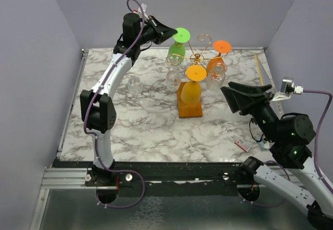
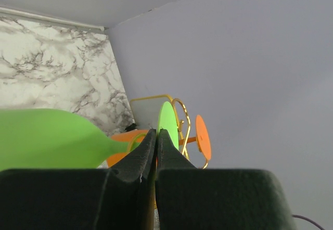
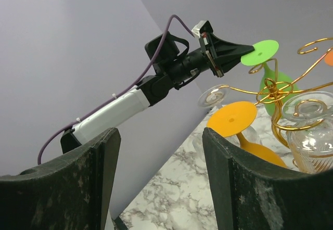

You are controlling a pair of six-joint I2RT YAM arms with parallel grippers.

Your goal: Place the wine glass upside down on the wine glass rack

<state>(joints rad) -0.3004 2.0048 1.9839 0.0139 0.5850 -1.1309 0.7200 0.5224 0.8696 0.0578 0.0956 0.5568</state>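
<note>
**Pinching the green glass at the rack**

Got the left gripper (image 1: 169, 32) clamped on the foot rim of the green glass (image 1: 177, 47); hanging bowl-down, foot up, stem at a curled arm on the far-left side of the rack (image 1: 196, 58); got the right gripper (image 1: 240, 96) spread wide, holding nothing, off to the right; also seeing a yellow glass (image 1: 191, 88), an orange glass (image 1: 218, 53) and clear glasses (image 1: 173, 78) upside down there, plus one clear glass (image 1: 134, 84) on the bench (image 1: 156, 131).

Glossy gold wire wine glass rack (image 1: 196, 58), wooden base (image 1: 190, 110).
</note>
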